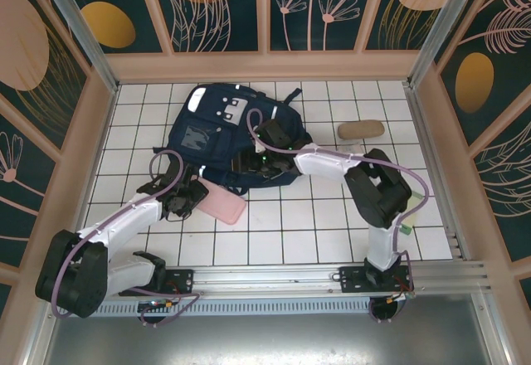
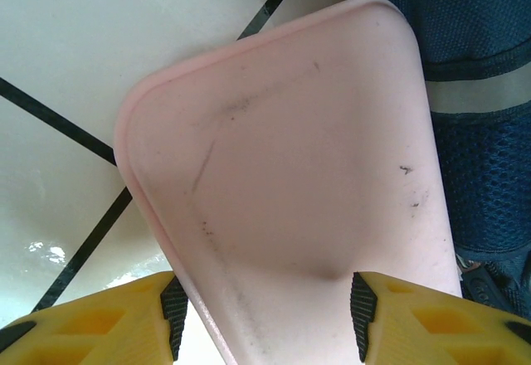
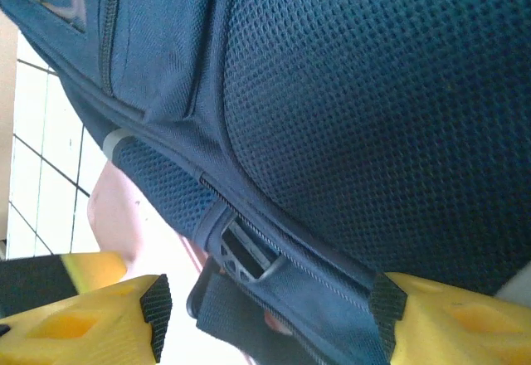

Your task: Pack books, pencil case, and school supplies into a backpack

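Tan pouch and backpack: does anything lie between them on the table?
Nothing: from the top view, only bare white tiles separate the tan pouch from the backpack.
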You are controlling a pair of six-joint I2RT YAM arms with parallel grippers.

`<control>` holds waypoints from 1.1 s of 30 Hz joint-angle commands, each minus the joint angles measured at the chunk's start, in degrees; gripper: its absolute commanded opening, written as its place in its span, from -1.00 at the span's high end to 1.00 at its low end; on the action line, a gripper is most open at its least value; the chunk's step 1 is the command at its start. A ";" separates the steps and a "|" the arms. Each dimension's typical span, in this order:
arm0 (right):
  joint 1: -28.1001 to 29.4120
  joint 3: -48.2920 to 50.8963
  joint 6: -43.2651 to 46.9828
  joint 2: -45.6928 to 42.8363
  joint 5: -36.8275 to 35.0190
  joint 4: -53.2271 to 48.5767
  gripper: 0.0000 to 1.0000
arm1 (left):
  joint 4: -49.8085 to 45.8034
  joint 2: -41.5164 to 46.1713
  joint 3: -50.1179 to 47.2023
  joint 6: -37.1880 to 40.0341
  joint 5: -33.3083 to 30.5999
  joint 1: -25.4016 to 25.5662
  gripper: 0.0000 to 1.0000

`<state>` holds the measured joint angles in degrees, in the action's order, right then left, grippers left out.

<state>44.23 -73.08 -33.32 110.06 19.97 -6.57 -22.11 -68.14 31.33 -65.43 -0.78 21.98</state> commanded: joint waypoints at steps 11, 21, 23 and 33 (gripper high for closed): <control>-0.81 -7.57 6.59 2.17 -5.66 -2.40 -0.39 | -1.62 -3.42 1.96 3.69 -2.29 0.17 -0.10; 5.31 5.56 4.45 -4.03 -6.26 -1.31 -0.32 | -4.76 -7.61 4.16 8.10 -8.13 0.11 -0.02; 6.25 7.28 3.91 -4.34 -6.30 -0.47 -0.31 | -6.30 -7.54 4.75 9.10 -9.87 0.05 -0.02; 3.85 4.03 5.97 2.35 -8.82 -1.51 0.04 | -8.23 -4.16 4.35 14.14 -12.98 0.00 -0.01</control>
<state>50.28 -66.32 -28.67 109.25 14.55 -7.11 -27.90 -73.43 36.42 -54.68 -11.51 22.13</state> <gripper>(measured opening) 0.494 0.506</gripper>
